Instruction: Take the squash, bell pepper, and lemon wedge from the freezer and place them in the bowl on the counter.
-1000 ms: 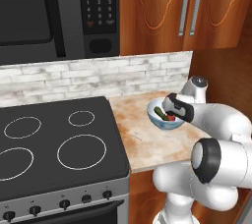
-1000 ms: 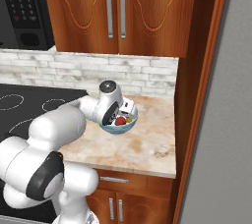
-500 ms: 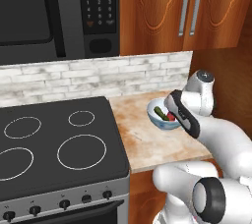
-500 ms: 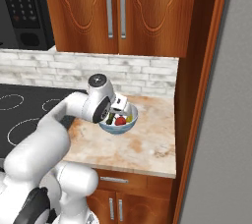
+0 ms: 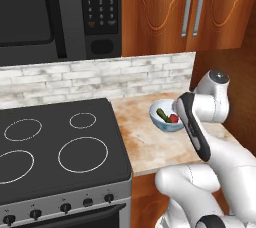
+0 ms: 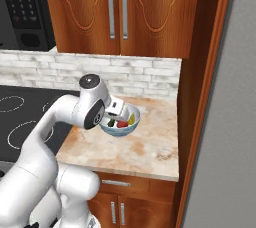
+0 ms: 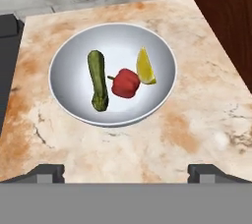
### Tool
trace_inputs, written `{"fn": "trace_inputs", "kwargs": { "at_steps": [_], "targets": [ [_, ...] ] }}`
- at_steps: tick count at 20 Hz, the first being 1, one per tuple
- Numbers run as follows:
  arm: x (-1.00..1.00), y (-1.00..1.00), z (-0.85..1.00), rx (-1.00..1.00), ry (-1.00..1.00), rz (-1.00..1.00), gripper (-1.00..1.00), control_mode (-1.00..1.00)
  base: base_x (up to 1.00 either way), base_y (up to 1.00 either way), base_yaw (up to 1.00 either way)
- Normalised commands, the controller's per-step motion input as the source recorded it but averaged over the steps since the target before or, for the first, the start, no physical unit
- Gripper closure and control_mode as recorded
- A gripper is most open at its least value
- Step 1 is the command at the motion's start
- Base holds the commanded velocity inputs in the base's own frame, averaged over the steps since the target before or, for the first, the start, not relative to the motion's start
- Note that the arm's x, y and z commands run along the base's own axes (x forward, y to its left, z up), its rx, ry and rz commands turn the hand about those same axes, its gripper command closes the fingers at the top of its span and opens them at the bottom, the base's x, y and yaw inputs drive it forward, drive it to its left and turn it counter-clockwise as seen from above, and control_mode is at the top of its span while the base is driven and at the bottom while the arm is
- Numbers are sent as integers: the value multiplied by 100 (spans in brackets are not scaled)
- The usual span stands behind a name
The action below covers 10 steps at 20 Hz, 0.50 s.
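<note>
Bowl: the bowl [image 7: 64, 95] sits on the counter [image 7: 197, 120], and from the hand camera we look straight down into it, with all 3 foods in plain sight.
Squash: the squash [image 7: 98, 86] lies lengthwise on the bowl's floor, dark green, to the left in that view.
Bell pepper: the bell pepper [image 7: 125, 83] rests in the middle, just beside the squash, its stem pointing at it.
Lemon wedge: the lemon wedge [image 7: 145, 67] is up against the pepper's far side, leaning on the bowl's inner wall.
Claw: the gripper [image 7: 127, 171] hangs above the bowl with its 2 tips spread wide, one at each bottom corner of the hand view, nothing between them.
Left base view: the arm's elbow and forearm cross in front of the bowl [image 5: 159, 121]; green and red peek over the rim, the yellow piece is hidden behind the arm.
Right base view: here the hand covers part of the rim, but the bowl's blue-grey outside [image 6: 120, 129] shows, with red and yellow visible inside.
Surface: mottled beige stone, the bowl set towards the back, near the wall.
Stove: the black stovetop [image 5: 55, 147] with white ring markings borders the counter on one side.
Room: a pale brick backsplash [image 6: 145, 74], reddish wooden cabinets [image 6: 150, 12] with silver bar handles above, a black microwave [image 5: 60, 12] over the stove, and the freezer's flat grey side [image 6: 227, 137] at the right edge of the right base view.
</note>
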Motion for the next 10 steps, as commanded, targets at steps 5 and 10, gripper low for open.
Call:
{"fn": "trace_inputs", "kwargs": {
  "at_steps": [5, 10],
  "targets": [
    [-40, 6, 41, 0, 4, 0, -100, -100, 0, 0, 0],
    [-33, 19, 50, 0, 1, 0, -100, -100, 0, 0, 0]
  ]
}}
